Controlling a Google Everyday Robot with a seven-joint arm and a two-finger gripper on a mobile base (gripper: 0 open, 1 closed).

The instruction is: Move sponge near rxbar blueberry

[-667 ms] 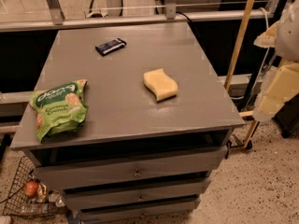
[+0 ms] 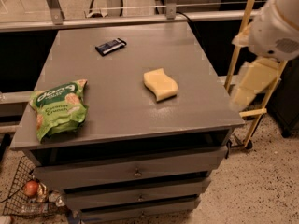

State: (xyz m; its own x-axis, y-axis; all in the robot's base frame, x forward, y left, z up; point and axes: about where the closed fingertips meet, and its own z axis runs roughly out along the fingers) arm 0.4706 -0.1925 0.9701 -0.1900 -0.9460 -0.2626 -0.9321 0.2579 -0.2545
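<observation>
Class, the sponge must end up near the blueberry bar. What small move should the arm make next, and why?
Probably bring the gripper in over the table, above the sponge. It hangs beyond the table edge at the view's right, while the sponge lies untouched mid-table, apart from the rxbar blueberry at the back.

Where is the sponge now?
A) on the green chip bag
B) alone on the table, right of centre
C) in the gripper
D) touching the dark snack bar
B: the sponge lies alone right of centre, apart from the rxbar blueberry; the gripper hangs beyond the right edge of the table.
</observation>
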